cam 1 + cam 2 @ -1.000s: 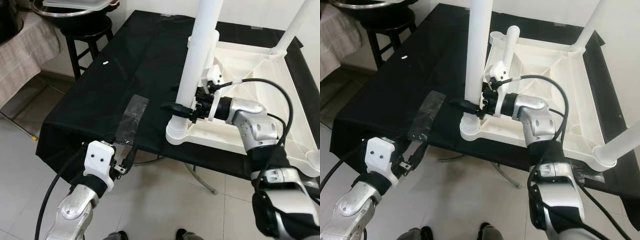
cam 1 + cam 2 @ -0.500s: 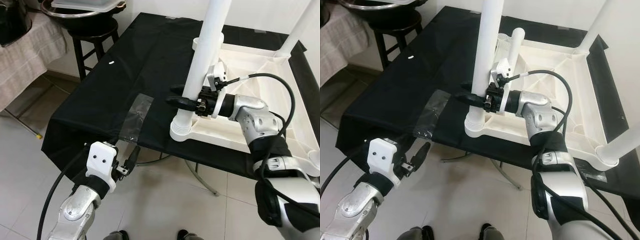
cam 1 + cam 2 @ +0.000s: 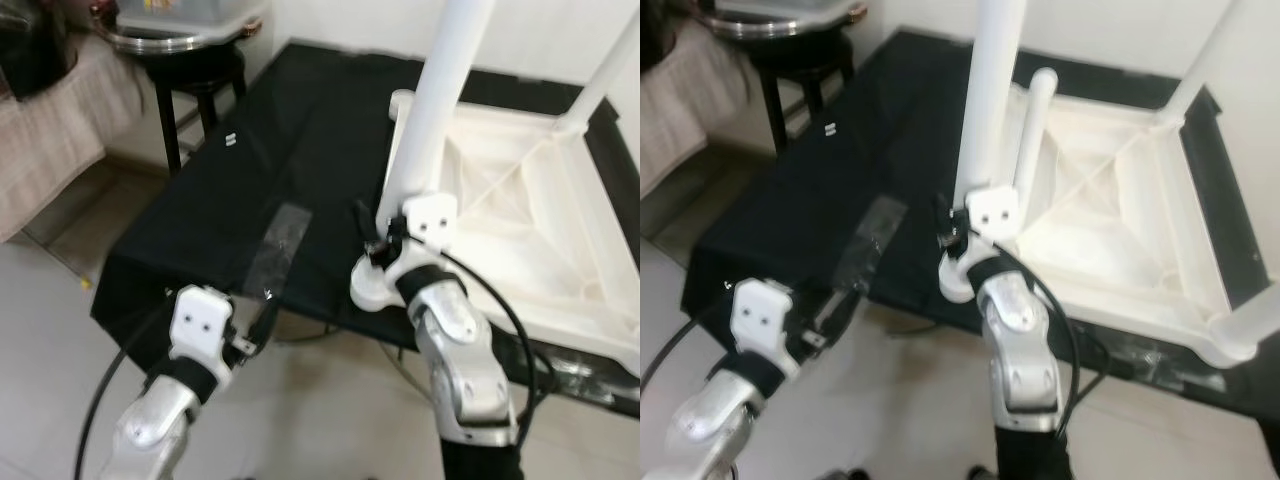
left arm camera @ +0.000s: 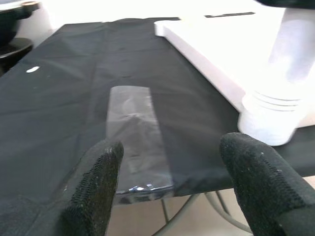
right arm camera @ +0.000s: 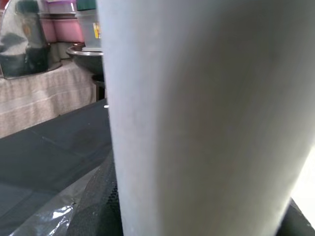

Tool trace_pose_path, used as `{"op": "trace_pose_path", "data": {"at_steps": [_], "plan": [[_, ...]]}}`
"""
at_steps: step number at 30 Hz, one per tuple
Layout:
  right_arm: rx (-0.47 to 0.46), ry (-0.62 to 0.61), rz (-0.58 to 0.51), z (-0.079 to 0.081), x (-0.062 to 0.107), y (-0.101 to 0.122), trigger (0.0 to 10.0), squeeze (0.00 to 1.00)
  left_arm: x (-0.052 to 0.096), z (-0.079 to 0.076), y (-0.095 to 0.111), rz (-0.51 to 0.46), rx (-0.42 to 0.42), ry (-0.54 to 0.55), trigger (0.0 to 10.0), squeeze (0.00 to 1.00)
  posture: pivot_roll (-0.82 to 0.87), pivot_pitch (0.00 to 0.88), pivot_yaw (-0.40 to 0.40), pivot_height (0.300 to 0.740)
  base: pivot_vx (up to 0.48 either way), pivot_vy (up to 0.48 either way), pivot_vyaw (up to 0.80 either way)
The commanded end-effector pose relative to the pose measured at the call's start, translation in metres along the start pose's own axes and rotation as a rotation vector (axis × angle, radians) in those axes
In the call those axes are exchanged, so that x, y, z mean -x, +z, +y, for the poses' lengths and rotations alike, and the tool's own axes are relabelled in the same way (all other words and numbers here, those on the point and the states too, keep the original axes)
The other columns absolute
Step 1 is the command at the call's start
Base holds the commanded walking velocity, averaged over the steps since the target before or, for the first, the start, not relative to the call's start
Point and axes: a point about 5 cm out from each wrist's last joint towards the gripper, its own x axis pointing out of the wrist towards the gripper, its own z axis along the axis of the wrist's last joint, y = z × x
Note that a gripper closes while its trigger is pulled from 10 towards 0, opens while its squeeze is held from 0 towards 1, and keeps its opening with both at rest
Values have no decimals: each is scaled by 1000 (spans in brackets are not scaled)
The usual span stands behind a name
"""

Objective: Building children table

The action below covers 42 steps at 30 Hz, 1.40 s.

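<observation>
An upturned white children's table (image 3: 520, 190) lies on a black-covered table (image 3: 260, 180). A white table leg (image 3: 440, 110) stands in the socket (image 3: 368, 286) at its near left corner. My right gripper (image 3: 376, 238) is low on that leg, just above the socket. In the right wrist view the leg (image 5: 206, 113) sits close between the black fingertips (image 5: 96, 206), which press its sides. My left gripper (image 4: 172, 187) hangs open in front of the near table edge, also visible as the left gripper (image 3: 262, 318) with nothing held. Another leg (image 3: 610, 60) rises at the far right corner.
A strip of clear tape is stuck on the black cover near the front edge, and a small white piece (image 3: 228, 140) lies further back. A dark stool (image 3: 190, 70) carrying a bowl stands at the back left beside cloth-draped furniture (image 3: 50, 110). Tiled floor lies below.
The view has shifted and blurred. My right arm has swung from the leg's right side to its front, with the wrist now low by the socket. The left gripper stays open at the table edge.
</observation>
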Motion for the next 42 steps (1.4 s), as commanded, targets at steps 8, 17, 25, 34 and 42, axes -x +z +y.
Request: {"op": "trace_pose_path", "data": {"at_steps": [8,17,25,34,42], "plan": [[-85,78,101,0,-6,-5,10000,1000,0,3,-5,15,3,12,10000,0,-23,194,-27,740,0,0,0],[-39,535,-10,-36,-31,33,10000,0,-1,1,-5,13,0,6,10000,0,-16,188,-31,740,0,0,0],[125,884,77,-51,-42,41,10000,0,2,-2,-4,14,1,2,10000,0,11,203,-33,740,0,0,0],[-18,1167,46,-51,-57,57,7451,0,7,-4,-1,17,1,6,10000,0,33,232,-38,740,0,0,0],[-40,1238,37,-49,-59,56,0,0,8,-6,-1,17,2,5,10000,0,34,237,-38,740,0,0,0]]}}
